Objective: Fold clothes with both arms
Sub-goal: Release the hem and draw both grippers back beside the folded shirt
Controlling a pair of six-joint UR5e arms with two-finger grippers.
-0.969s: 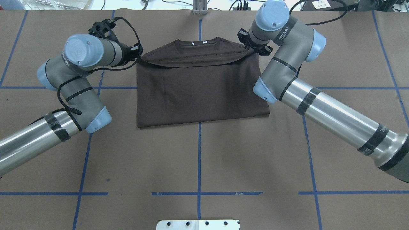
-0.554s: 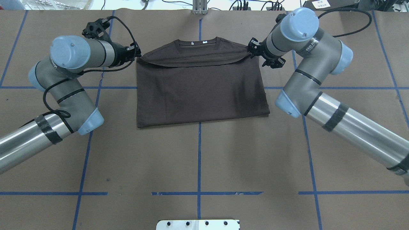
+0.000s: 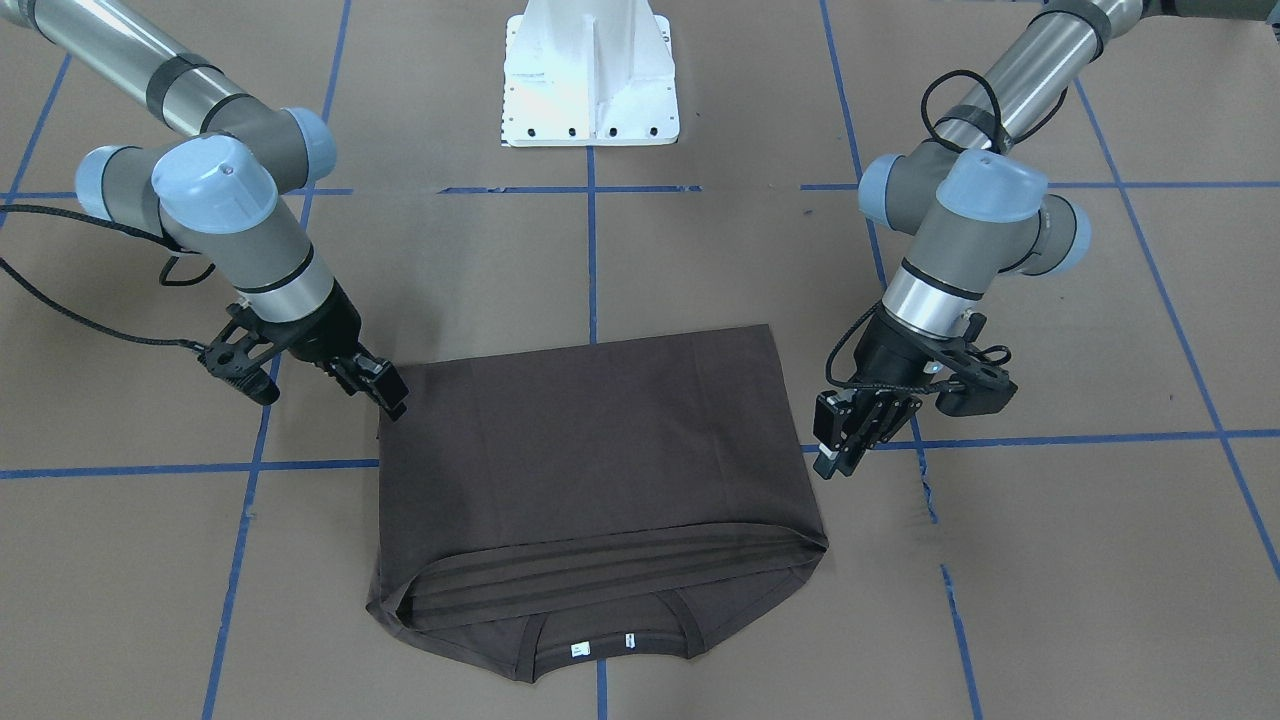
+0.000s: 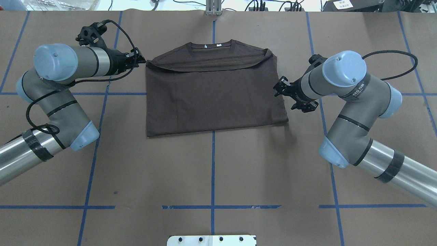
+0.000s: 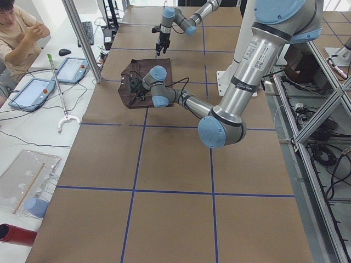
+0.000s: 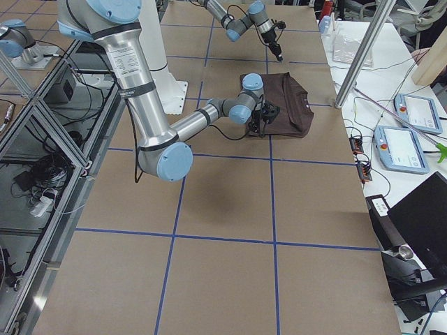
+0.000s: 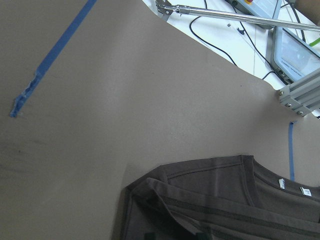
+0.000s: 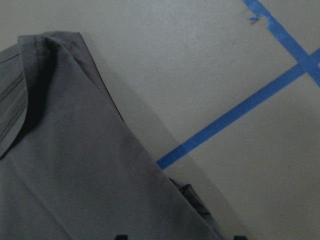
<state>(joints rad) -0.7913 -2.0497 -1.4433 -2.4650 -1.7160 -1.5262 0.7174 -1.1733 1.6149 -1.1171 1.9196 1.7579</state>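
Note:
The dark brown T-shirt [image 4: 215, 95] lies folded flat on the table, its collar and white tags [image 4: 211, 45] at the far edge and its hem layer folded up under the collar. It also shows in the front view [image 3: 590, 450]. My left gripper [image 4: 137, 58] is open and empty, just off the shirt's far left corner; it also shows in the front view [image 3: 838, 448]. My right gripper [image 4: 277, 88] is open and empty, low at the shirt's right edge, about halfway along; it also shows in the front view [image 3: 385, 388]. The right wrist view shows that edge [image 8: 125, 150] under the jaws.
The brown table cover carries blue tape lines [image 4: 213, 171]. The white pedestal base [image 3: 590, 80] stands at the robot's side. Beyond the far edge are cables, tablets [image 5: 71, 68], an aluminium post [image 5: 82, 38] and a seated operator [image 5: 16, 33].
Both grippers have let go of the shirt's far corners. The left one has risen a little. The right one has moved along the shirt's right edge towards the robot.

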